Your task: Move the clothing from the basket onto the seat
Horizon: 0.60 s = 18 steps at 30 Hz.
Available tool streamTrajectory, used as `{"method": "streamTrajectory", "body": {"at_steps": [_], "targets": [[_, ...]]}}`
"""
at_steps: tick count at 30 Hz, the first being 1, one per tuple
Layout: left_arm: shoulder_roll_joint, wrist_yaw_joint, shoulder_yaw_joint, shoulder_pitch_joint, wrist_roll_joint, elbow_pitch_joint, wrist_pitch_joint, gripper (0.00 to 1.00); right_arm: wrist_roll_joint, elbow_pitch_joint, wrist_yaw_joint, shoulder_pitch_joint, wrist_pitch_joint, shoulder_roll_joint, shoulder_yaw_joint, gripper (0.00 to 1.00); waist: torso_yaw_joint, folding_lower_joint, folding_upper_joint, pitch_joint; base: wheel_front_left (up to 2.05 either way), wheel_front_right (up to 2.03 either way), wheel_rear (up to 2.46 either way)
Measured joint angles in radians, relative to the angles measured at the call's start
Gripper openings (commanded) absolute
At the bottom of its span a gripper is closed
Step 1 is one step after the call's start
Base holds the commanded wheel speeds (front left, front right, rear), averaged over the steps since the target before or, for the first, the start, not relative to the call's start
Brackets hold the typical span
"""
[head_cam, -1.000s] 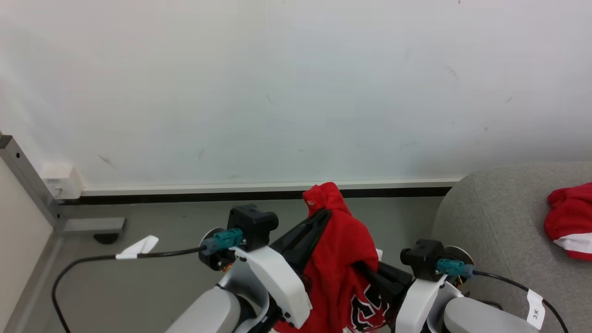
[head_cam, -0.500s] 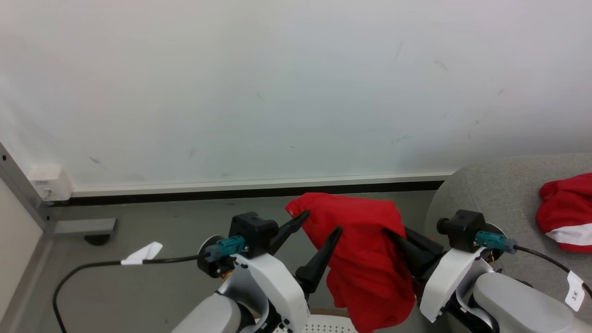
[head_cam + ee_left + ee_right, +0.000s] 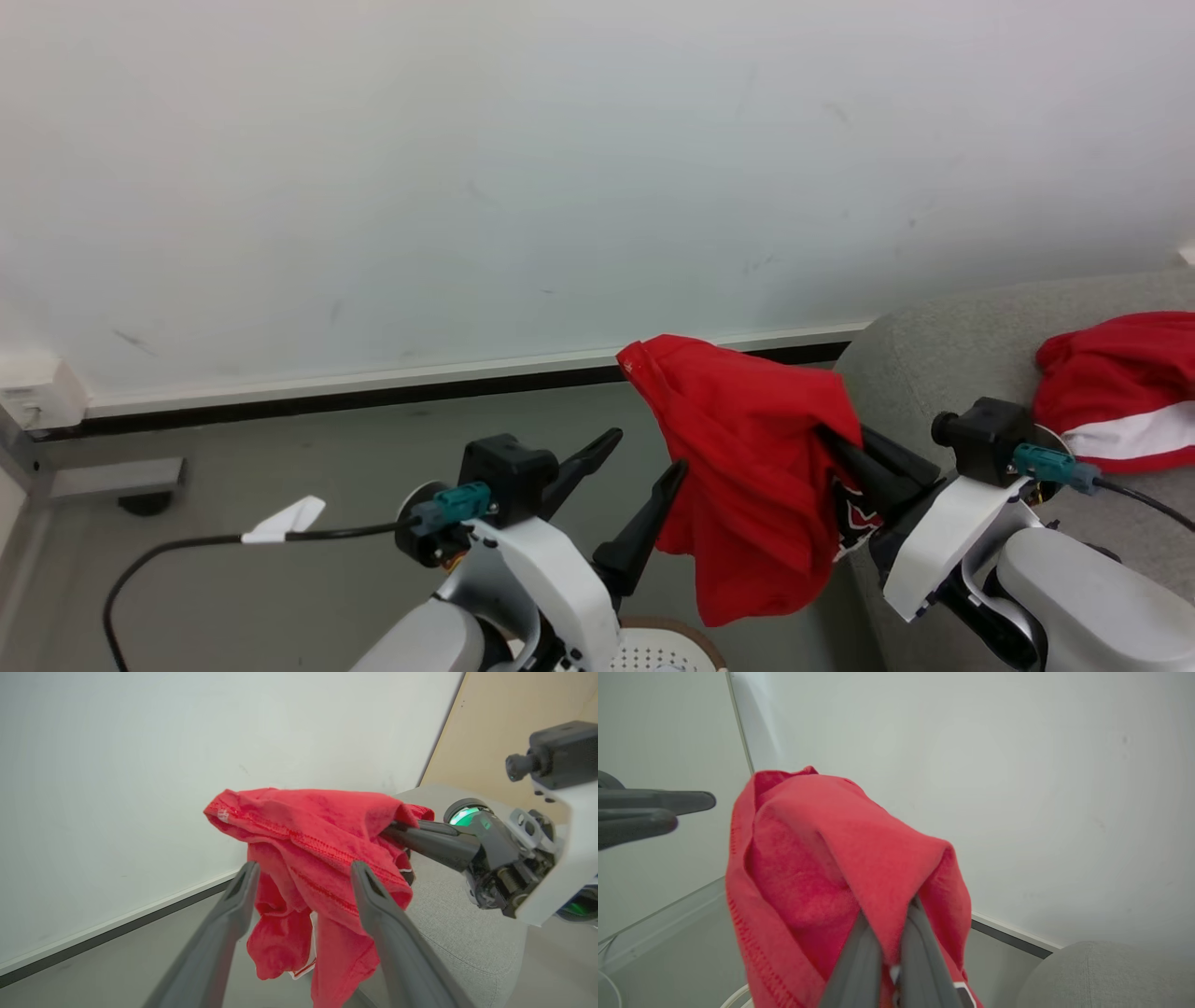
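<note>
- Pinches a red garment (image 3: 747, 448) in the right claw (image 3: 392, 833), fingers pressed together, in the air just left of the sofa (image 3: 934, 373).
- Holds the left claw (image 3: 649, 450) spread wide and empty, further left of the sofa, just beside the hanging cloth.
- Shows a second red garment (image 3: 1111, 392), white-striped, lying on the sofa.
- Shows the basket (image 3: 653, 649) low, left of the sofa.

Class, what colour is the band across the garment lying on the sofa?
The band is white, on a red garment; clearest in the head view.
</note>
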Motion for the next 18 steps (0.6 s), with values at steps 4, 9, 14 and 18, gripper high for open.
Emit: {"method": "streamTrajectory", "body": {"at_steps": [4, 9, 14, 18], "targets": [[0.002, 0.005, 0.002, 0.0, -0.002, 0.0, -0.006, 1.0, -0.007, -0.011, 0.0, 0.0, 0.0, -0.009, -0.019, 0.0, -0.033, 0.0, 0.0, 0.01, 0.0, 0.0, 0.0], [0.002, 0.008, 0.005, 0.0, -0.006, 0.0, -0.017, 1.0, -0.014, -0.021, 0.0, 0.001, 0.0, -0.034, -0.042, 0.0, -0.085, 0.0, 0.0, 0.021, 0.0, 0.0, 0.0], [0.001, 0.01, 0.004, 0.002, -0.007, -0.001, -0.026, 1.0, -0.022, -0.038, 0.0, 0.001, -0.002, -0.054, -0.073, 0.0, -0.149, 0.0, 0.0, 0.03, 0.0, 0.0, 0.0], [-0.002, 0.013, 0.001, 0.003, -0.008, -0.002, -0.031, 1.0, -0.031, -0.054, 0.0, 0.002, -0.003, -0.079, -0.093, 0.0, -0.207, 0.0, 0.0, 0.037, 0.0, 0.0, 0.0]]}}
